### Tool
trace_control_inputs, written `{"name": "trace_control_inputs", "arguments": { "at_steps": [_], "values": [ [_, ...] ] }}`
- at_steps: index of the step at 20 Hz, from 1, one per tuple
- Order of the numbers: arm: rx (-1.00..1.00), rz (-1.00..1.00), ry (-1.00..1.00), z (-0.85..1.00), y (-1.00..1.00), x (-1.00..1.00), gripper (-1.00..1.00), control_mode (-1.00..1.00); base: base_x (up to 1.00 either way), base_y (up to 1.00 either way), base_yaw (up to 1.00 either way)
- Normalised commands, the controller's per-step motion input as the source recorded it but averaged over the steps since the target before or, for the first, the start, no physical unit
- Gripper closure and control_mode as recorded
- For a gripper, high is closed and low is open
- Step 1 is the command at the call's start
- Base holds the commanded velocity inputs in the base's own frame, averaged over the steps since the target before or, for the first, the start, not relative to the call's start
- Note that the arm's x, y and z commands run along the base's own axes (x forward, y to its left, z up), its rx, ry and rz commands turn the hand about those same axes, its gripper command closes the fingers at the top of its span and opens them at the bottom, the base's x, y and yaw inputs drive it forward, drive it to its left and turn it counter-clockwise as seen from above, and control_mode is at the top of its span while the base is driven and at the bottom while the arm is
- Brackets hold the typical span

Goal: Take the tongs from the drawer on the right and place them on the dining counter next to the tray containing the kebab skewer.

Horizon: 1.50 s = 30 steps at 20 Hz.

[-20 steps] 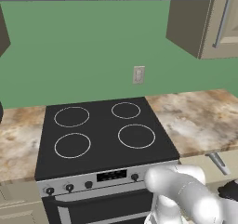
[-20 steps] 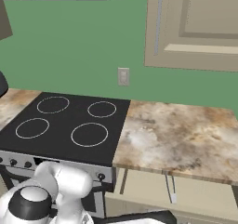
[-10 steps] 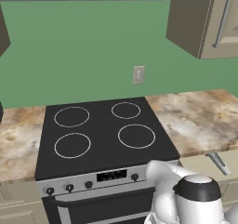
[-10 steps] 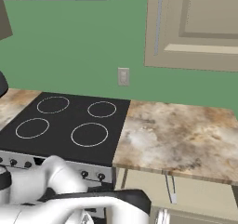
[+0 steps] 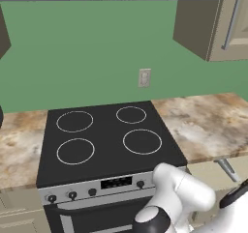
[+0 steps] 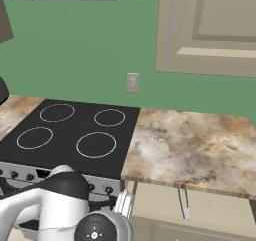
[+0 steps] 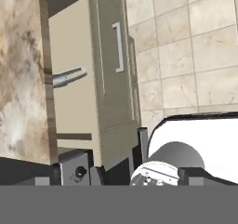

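As the white arm folds down in front of the black four-ring stove [image 5: 109, 140], its fingers spread wide and carrying nothing, the reach for the beige panel-fronted drawer [image 6: 200, 205] looks to be starting. Just beyond, the slim grey metal tongs [image 7: 67, 77] lie in that open drawer beneath the brown-and-cream marbled stone table [image 6: 192, 147], smooth and glossy.
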Motion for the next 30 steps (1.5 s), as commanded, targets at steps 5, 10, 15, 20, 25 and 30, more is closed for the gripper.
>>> {"name": "trace_control_inputs", "arguments": {
  "at_steps": [5, 10, 15, 20, 25, 30],
  "values": [
    [0.0, 0.0, 0.01, 1.0, 0.73, 0.0, -1.0, -1.0, 0.0, 0.0, 0.0],
    [0.0, -0.09, 0.25, 0.82, 0.27, 0.03, -1.0, -1.0, 0.0, 0.0, 0.0],
    [0.05, 0.0, 0.0, 0.0, -0.1, 0.0, -1.0, -1.0, 0.0, 0.0, 0.0],
    [0.12, 0.07, 0.0, 0.0, -0.61, 0.0, -1.0, -1.0, 0.0, 0.0, 0.0],
    [0.1, 0.08, 0.03, 0.0, -0.44, 0.16, -1.0, -1.0, 0.0, 0.0, 0.0],
    [0.07, 0.03, 0.2, 0.0, -0.26, 0.39, -1.0, -1.0, 0.0, 0.0, 0.0]
  ]
}}
